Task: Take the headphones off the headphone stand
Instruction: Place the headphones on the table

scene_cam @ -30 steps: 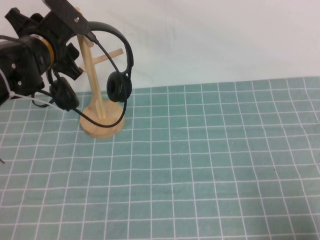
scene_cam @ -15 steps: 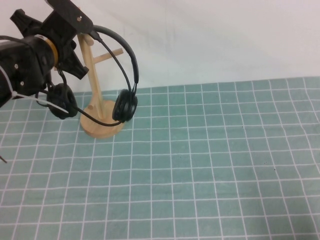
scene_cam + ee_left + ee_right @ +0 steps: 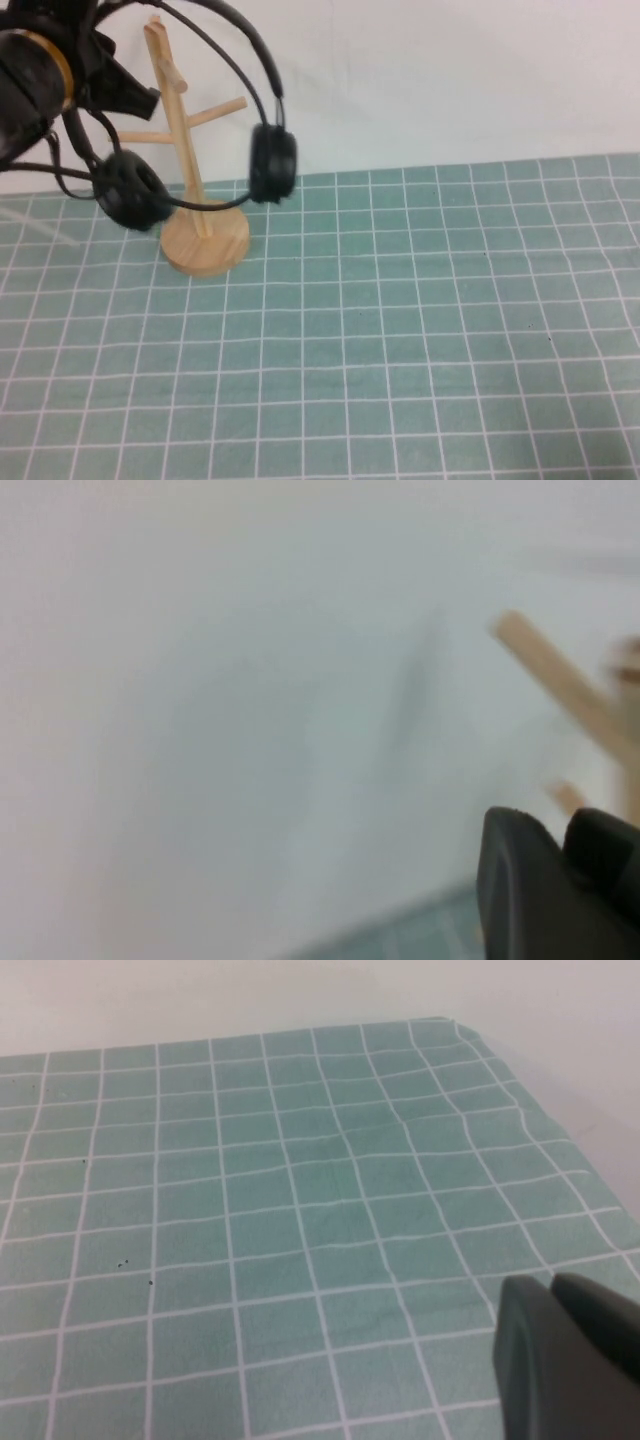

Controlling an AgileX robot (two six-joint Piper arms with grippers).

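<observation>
Matte black headphones [image 3: 205,150] are hanging up at the far left of your high view, headband arching over the top of the headphone stand [image 3: 190,190] and the two ear cups dangling on either side of its post, above the round base. Your left tool [image 3: 75,60] is sitting at the upper left corner, mostly cut off by the frame edge; the band is running up into it, so it is probably carrying the headphones, though you cannot tell from here how far its fingers are closed. The left wrist view is showing only a dark tool tip, a blurred wooden peg and pale wall, which settles nothing.

You are in the lifting-off step: the cups are hanging clear of the green gridded desk [image 3: 420,330] and the band looks raised off the pegs, but the headphones are straddling the post, so they are not free yet. The next move is calling for more height, then a sideways pull away from the angled pegs, watching that the thin cable between the cups is not snagging a branch.

Your right tool [image 3: 570,1360] is showing only in its own wrist view, above bare desk; it is fully shut on nothing.
</observation>
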